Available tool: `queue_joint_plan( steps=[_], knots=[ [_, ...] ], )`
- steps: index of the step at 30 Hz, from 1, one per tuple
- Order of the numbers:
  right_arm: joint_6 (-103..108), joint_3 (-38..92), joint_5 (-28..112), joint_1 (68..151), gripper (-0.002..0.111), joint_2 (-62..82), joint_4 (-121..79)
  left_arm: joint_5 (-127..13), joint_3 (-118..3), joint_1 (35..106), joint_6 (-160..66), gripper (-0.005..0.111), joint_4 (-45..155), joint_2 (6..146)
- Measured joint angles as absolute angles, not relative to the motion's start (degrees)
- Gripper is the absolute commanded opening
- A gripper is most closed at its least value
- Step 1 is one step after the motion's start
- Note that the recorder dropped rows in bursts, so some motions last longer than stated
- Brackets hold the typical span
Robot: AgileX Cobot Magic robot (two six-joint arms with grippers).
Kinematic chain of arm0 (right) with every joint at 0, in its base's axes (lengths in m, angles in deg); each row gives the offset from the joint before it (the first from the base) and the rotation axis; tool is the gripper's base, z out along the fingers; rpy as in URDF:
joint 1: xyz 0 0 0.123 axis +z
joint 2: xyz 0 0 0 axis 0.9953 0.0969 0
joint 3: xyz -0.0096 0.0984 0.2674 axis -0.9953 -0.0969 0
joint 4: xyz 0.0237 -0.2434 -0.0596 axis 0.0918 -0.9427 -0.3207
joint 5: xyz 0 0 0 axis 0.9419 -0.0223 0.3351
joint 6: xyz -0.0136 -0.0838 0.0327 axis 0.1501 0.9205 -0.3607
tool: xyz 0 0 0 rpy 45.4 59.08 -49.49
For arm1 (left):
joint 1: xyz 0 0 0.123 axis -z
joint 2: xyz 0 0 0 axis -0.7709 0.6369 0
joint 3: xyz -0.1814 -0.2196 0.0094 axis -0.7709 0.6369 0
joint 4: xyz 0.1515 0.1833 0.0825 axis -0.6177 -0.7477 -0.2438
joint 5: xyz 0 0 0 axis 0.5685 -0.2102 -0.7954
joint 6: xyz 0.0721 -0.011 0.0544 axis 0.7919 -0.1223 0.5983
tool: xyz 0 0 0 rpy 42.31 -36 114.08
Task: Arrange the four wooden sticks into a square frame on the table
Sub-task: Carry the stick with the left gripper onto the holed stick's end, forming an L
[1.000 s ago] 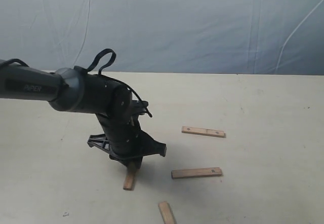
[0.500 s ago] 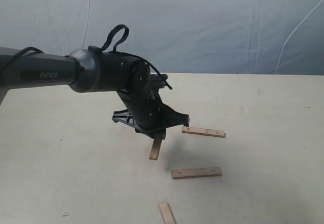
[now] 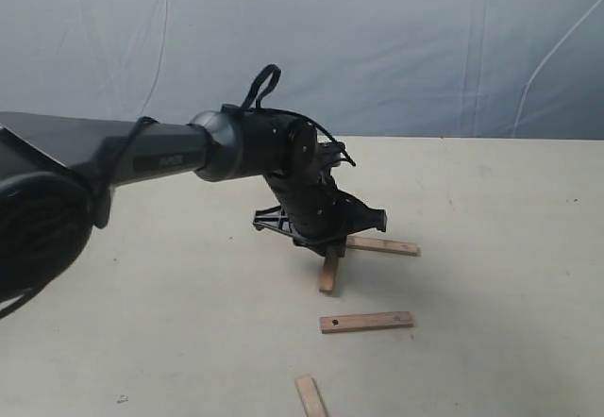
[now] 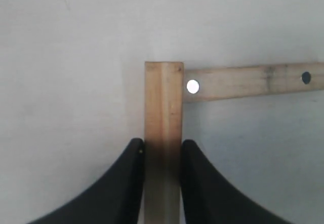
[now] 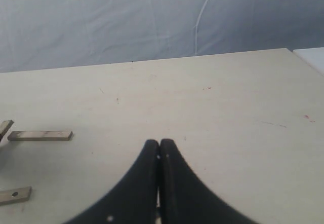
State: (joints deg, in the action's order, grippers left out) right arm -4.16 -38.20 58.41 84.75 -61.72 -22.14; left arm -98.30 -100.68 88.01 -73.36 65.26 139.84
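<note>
Four sticks: one is in a gripper and three lie flat on the table [image 3: 491, 209]; they make no closed square.
Held stick [image 3: 328, 274]: pale wood, gripped around its middle, held about level and low at the table with its near end towards the exterior camera. Whether that end touches the surface I cannot tell.
Far stick [image 3: 382, 245]: lies flat just beside the held stick, reaching away to the right in the exterior view, with a bright white spot near the end by the held stick and a small dark hole towards the other end.
Corner: in the left wrist view the held stick [image 4: 163, 112] and the far stick [image 4: 253, 81] meet at a right angle. The far stick's end sits against the held stick's side close to its tip.
Middle stick [image 3: 366, 322]: flat and nearer the camera, roughly parallel to the far stick and apart from it, with a dark hole near its left end.
Near stick [image 3: 310, 396]: lies at the bottom edge of the exterior view, partly cut off and well apart from the others.
Left gripper [image 3: 330, 252]: clamped on the held stick, with both black fingers [image 4: 135, 155] pressed against its long sides.
Left arm [image 3: 160, 158]: dark, reaching in from the left over the table's middle.
Right gripper [image 5: 159, 144]: its fingertips are pressed together with nothing between them, above bare table.
Backdrop [image 3: 377, 40]: blue-grey sheet behind the table's far edge.
</note>
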Motion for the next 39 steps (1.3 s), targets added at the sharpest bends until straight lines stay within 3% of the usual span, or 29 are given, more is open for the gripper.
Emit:
queue_joint_plan(
  steps=[19,30,39],
  knots=[
    [-4.2,-38.2,58.4,84.8,-0.001,-61.7,-22.1,-104.6,-106.7,89.0,-71.7,0.0,65.0,142.9],
    [-4.2,-38.2,58.4,84.8,-0.001,-61.7,-22.1,-111.6,-104.8,76.7,-73.2,0.0,58.1,140.4],
    [-4.2,-38.2,58.4,84.8,-0.001,-61.7,-22.1,-109.0,-101.5,74.9,-73.9,0.0,58.1,140.0]
  ],
)
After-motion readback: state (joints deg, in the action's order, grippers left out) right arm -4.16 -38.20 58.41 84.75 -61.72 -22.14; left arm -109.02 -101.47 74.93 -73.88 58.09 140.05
